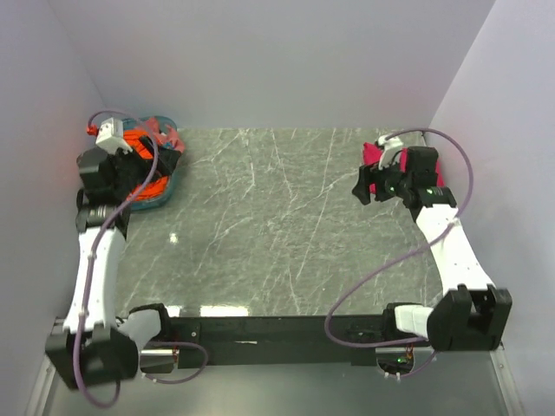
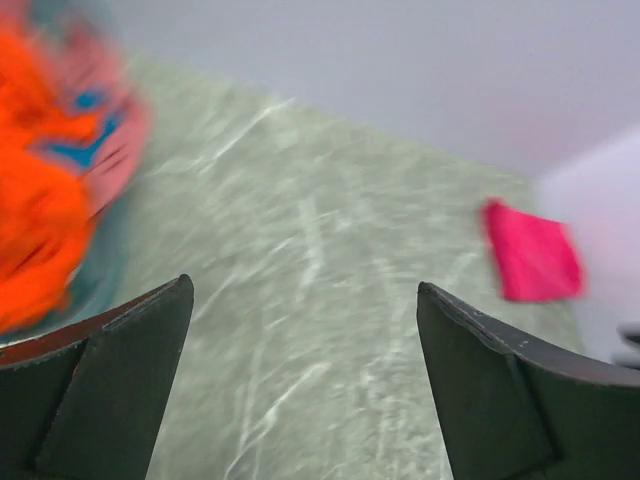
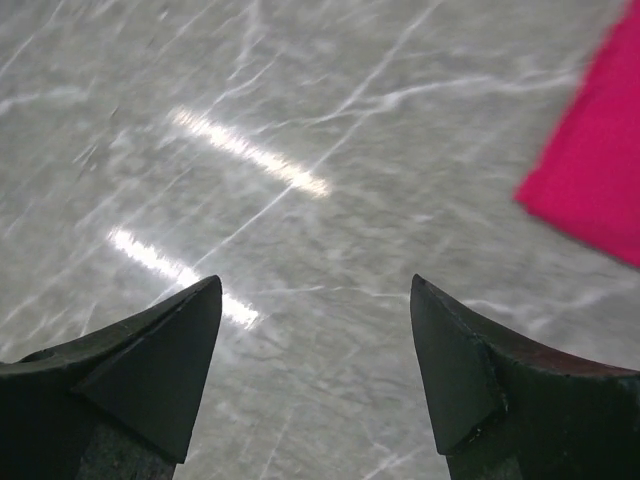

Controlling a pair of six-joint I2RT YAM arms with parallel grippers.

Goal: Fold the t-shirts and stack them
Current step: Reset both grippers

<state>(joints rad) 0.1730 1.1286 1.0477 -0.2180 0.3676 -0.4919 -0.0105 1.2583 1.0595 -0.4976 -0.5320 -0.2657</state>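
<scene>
Jaws gape empty, we see: left gripper (image 2: 305, 290) near the basket (image 1: 163, 201), right gripper (image 3: 315, 285) beside the crimson shirt (image 3: 595, 190).

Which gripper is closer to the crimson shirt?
Right. The right gripper is just beside the crimson shirt at the far right; the left gripper is across the table by the basket.

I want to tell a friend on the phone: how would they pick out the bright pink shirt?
Find the grey marbled table, then go to its far right corner, next to the right gripper. The crimson-pink t-shirt lies flat on the tabletop there, by itself. The orange t-shirt and the paler pink t-shirt sit heaped in the teal basket at the far left corner.
</scene>
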